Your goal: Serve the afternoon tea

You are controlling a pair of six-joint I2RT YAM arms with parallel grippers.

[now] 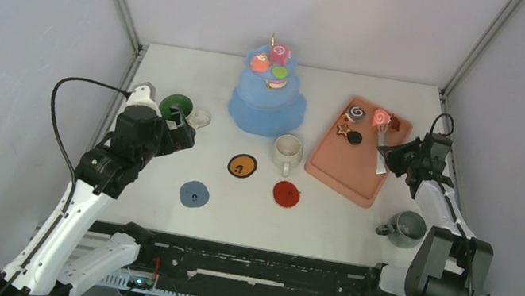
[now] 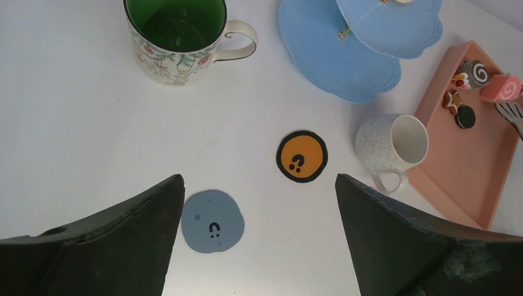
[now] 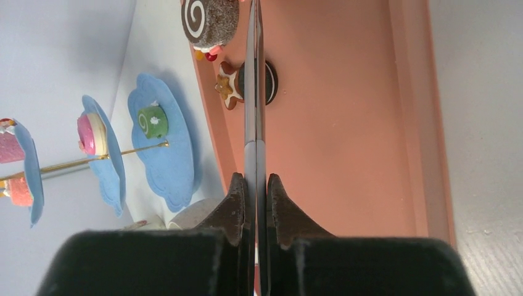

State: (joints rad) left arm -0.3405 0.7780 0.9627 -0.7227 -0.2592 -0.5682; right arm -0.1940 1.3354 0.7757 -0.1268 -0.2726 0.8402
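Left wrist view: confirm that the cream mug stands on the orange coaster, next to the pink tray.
Not quite. The cream mug stands directly on the table, apart from the orange coaster, which has nothing on it. The mug is indeed next to the pink tray. The left wrist view shows this.

From the right wrist camera I get the thin metal utensil (image 3: pixel 253 92) edge-on only, clamped in the jaws of the right gripper (image 3: pixel 256 180), so I cannot tell what kind it is. Its tip runs off the top edge, and it hides the middle of the black round (image 3: pixel 271 83). The dark swirl roll (image 3: pixel 210 21) is cut by that edge, the cream mug (image 3: pixel 197 213) sits mostly behind the jaws, and the top tier of the blue stand (image 3: pixel 163 148) is cropped at the left. On my left wrist view the green mug (image 2: pixel 176 37) and the blue stand are cropped at the top, the salmon tray (image 2: pixel 469 185) at the right.
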